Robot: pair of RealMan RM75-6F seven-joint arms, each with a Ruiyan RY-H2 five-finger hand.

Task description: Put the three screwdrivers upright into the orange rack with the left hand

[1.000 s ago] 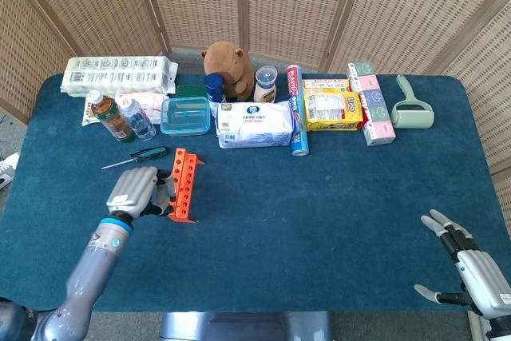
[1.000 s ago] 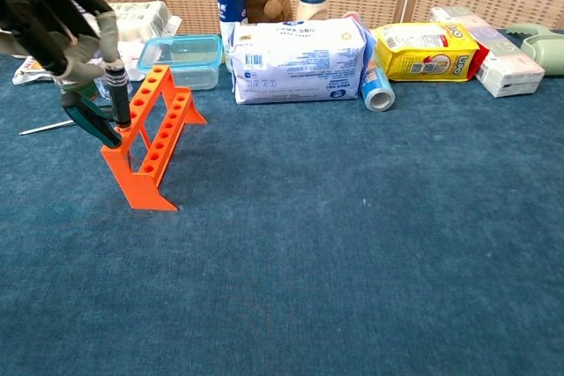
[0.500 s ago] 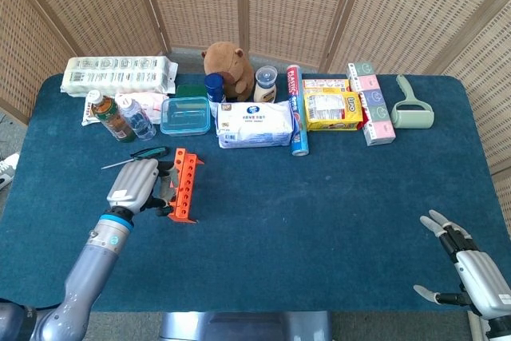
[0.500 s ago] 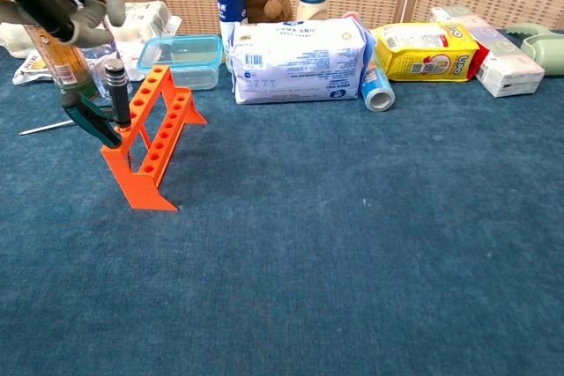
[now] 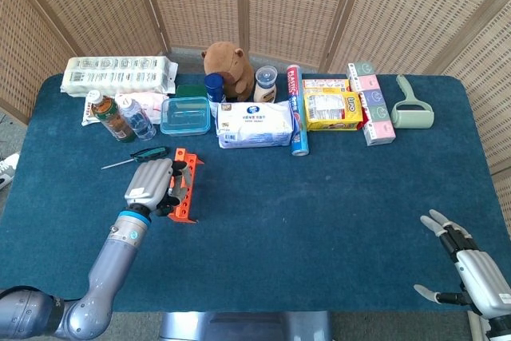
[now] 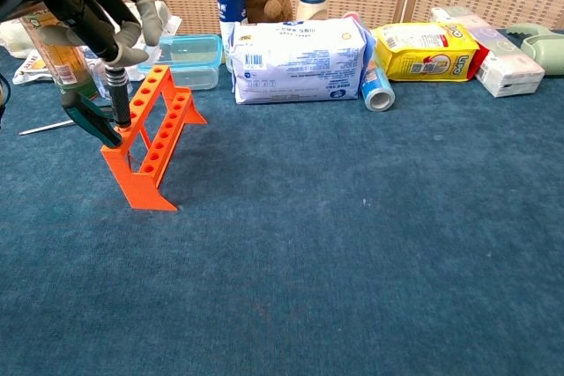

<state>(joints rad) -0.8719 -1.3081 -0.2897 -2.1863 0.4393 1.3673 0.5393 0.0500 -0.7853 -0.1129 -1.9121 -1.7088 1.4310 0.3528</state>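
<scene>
Orange rack (image 6: 150, 141) — two screwdrivers (image 6: 117, 101) (one tilted)

Left hand (image 5: 152, 187) hides the black screwdriver's (image 6: 117, 103) top

Bright even light (soft shadows), sharp

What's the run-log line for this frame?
left hand: over black screwdriver standing in orange rack | green screwdriver: leaning on rack | third screwdriver: lying on table | right hand: open, idle
</scene>
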